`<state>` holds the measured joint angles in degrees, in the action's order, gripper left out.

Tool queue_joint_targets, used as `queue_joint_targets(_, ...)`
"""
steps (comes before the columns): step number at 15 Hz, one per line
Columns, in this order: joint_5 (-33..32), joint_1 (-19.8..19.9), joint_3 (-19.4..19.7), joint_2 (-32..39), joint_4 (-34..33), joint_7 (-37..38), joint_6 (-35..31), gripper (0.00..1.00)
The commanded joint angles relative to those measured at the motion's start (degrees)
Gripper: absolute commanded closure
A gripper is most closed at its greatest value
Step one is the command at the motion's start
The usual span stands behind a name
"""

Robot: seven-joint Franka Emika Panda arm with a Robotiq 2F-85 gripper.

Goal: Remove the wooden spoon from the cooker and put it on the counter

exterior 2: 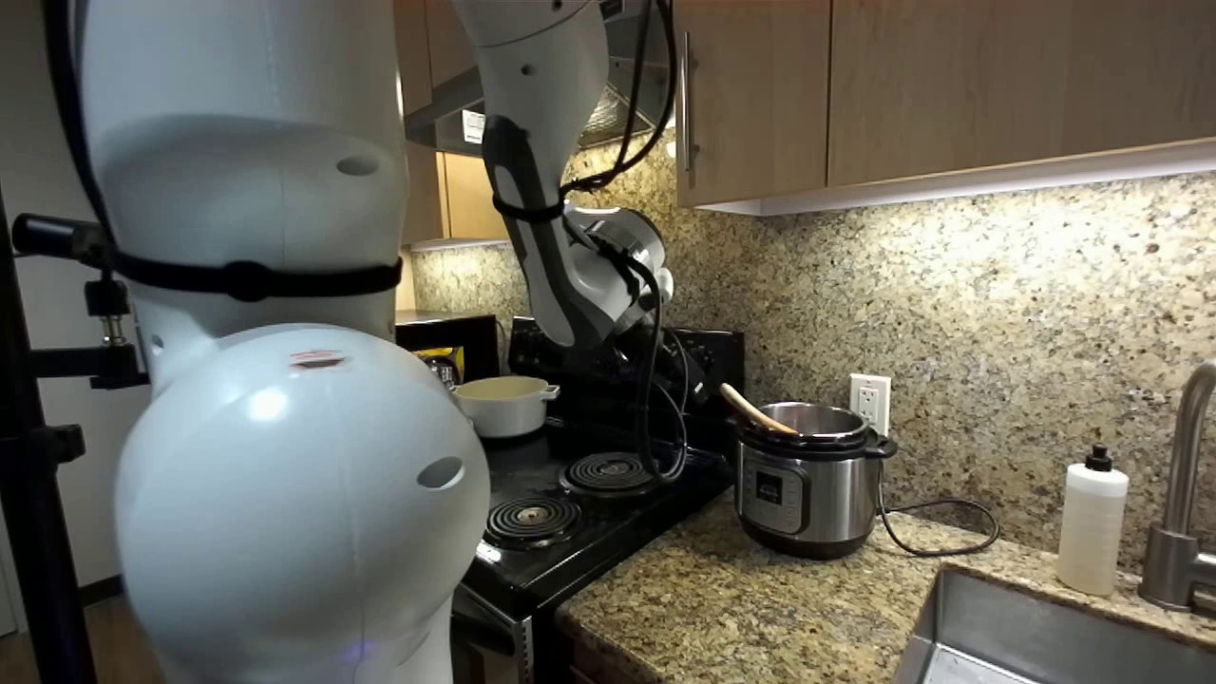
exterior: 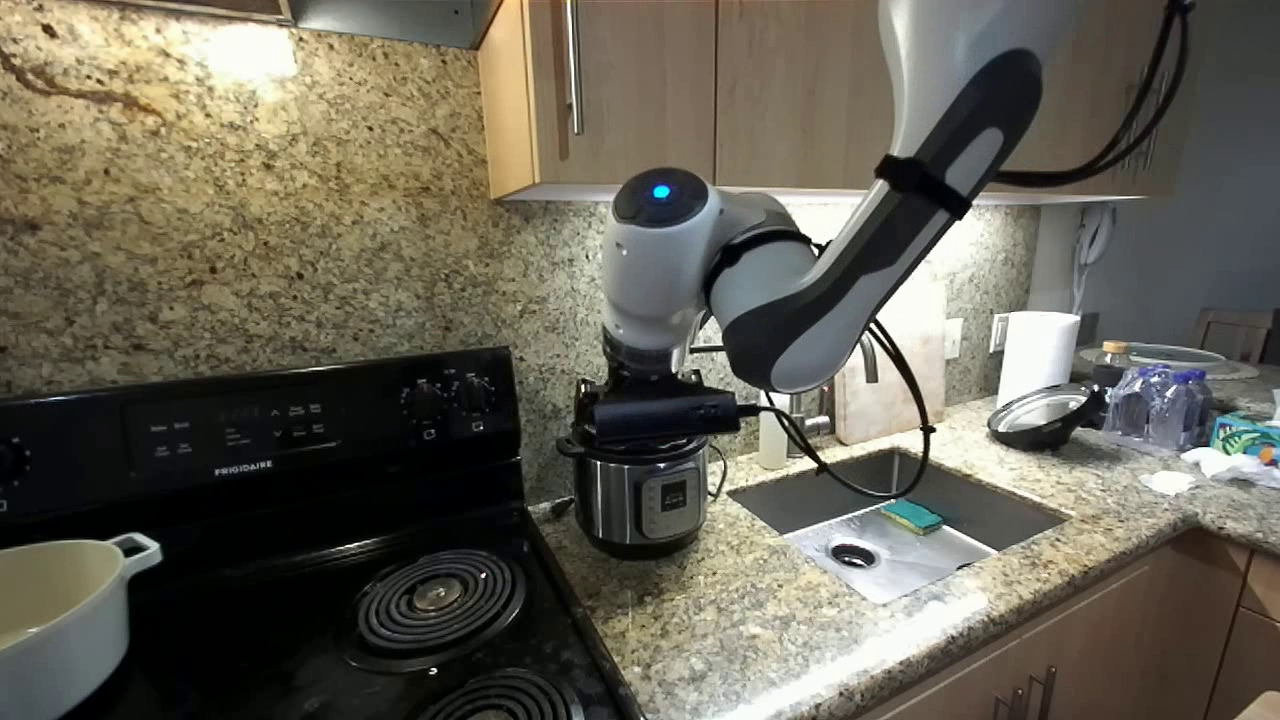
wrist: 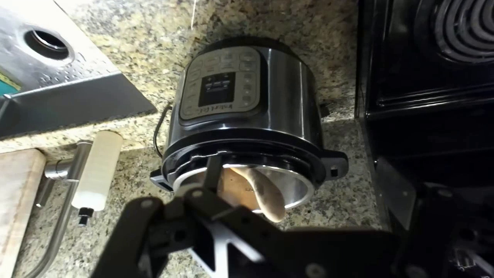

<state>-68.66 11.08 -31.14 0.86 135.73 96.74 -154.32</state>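
Arm (exterior: 850, 285) comes in from upper right in an exterior view, forearm slanting down; last section roughly upright, blue light (exterior: 661, 191) on top. Hand (wrist: 301, 173) low, near the rim of the cooker (exterior 2: 807, 484). In the wrist view its fingers (wrist: 214, 173) stand wide apart. Wooden spoon (wrist: 268, 195) in the cooker, tilted, one end jutting up past the rim. That end shows between the fingers in the wrist view; whether they touch it, cannot tell.

Cooker upright on the counter (exterior: 720, 640), speckled beige-brown granite, between stove (exterior: 270, 620) and sink (exterior: 985, 515). Sponge (exterior: 912, 516) in the sink; pale bottle (exterior 2: 1092, 527), black cap, near the faucet (exterior 2: 1168, 565). White pot (exterior 2: 506, 415) on the stove. Backsplash (exterior: 300, 220) of like granite behind, wooden cabinets (exterior: 620, 90) above. Farther along the counter: paper towel roll (exterior: 1030, 365), blue-capped bottles (exterior: 1160, 410).
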Motion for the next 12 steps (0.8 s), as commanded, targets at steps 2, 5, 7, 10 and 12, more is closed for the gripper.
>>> queue_joint_targets(2,-18.5,-1.3,0.6,8.6,-7.6,11.0,8.1,0.0)
queue_joint_targets(5,-22.7,-9.2,8.8,11.4,-10.0,13.6,12.3,0.0)
queue_joint_targets(7,-24.3,-12.1,12.0,14.0,-11.9,14.6,12.7,0.0)
queue_joint_targets(10,-24.1,-16.0,15.9,15.2,-13.9,15.9,11.8,0.0)
queue_joint_targets(12,-21.9,-17.0,17.1,14.9,-13.4,13.2,10.8,0.0)
